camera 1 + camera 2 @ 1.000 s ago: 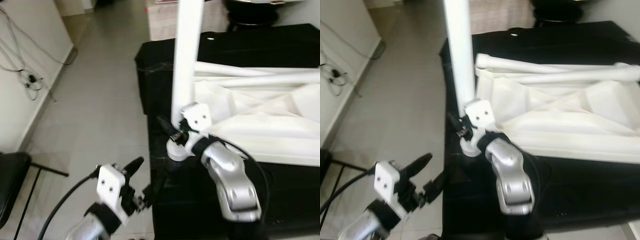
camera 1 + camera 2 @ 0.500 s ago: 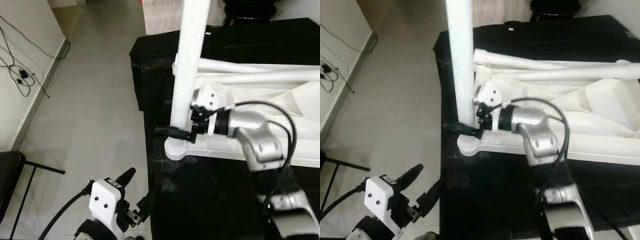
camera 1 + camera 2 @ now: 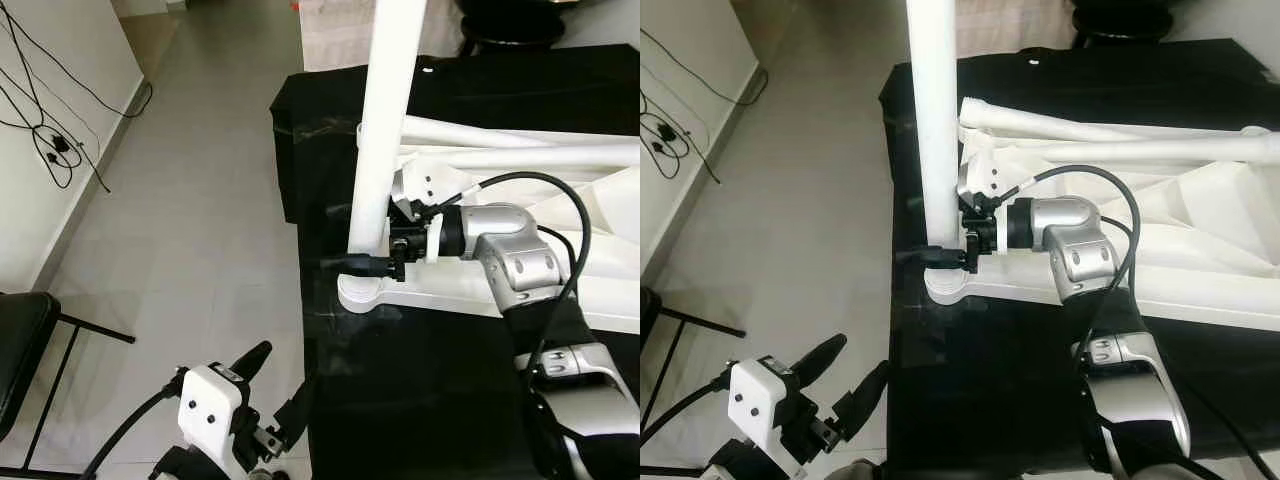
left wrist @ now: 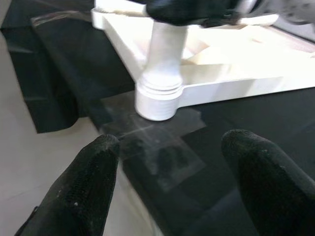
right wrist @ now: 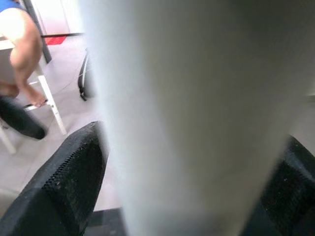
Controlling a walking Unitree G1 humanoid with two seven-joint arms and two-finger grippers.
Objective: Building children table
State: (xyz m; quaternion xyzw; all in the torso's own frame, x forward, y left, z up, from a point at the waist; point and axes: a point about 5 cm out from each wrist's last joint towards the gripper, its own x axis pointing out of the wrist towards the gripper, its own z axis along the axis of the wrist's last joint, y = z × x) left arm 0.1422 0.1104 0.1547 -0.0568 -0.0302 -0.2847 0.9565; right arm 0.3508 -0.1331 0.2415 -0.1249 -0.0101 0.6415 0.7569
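Note:
A white children's table top [image 3: 590, 210] lies upside down on a black-covered surface [image 3: 420, 400]. One white table leg [image 3: 386, 120] stands upright in the corner socket [image 3: 362, 293]. Two more legs [image 3: 520, 131] lie across the top. My right gripper [image 3: 352, 260] reaches in from the right and is shut on the upright leg [image 5: 197, 113] just above the socket, one finger [image 5: 69, 182] on each side. My left gripper [image 3: 278, 385] hangs open low at the front, off the left edge of the black surface, with the socket [image 4: 157, 98] ahead of its fingers [image 4: 91, 172].
Grey tiled floor [image 3: 200, 200] runs along the left of the black surface. A black chair [image 3: 20, 340] stands at the left edge and cables [image 3: 50, 150] hang by the wall. A box [image 3: 335, 30] sits behind the table. A person's leg [image 5: 19, 39] shows by a white stool.
My right arm swung from in front of the leg round to its right side, and the gripper closed around the leg near its base. My left gripper moved a little, staying level. The camera shifted a little.

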